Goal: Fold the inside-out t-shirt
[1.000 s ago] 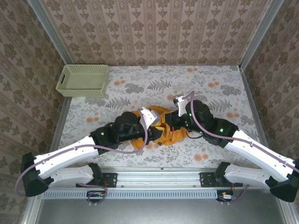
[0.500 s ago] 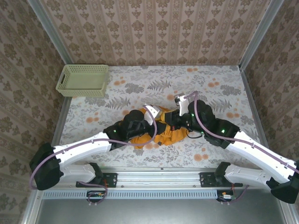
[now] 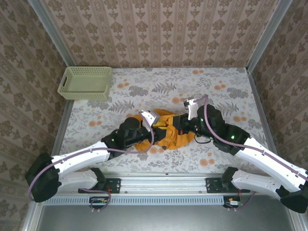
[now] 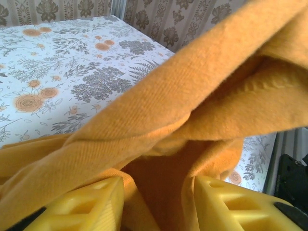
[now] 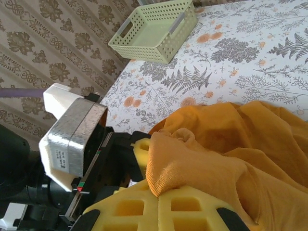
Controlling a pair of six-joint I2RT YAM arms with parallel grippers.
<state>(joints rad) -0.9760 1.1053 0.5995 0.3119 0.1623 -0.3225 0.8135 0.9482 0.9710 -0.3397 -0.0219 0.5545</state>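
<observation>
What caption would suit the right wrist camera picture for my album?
Right gripper pinching a bunched orange t-shirt, pale green basket beyond.

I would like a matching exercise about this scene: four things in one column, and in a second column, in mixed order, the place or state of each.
Things:
1. t-shirt
2. basket
3. left gripper
4. right gripper

Places and states:
A. fingers shut on the t-shirt
B. at the far left corner of the table
C. bunched up, mid-table
D. fingers apart, orange fabric between them

Pairs: 1-C, 2-B, 3-D, 4-A
</observation>
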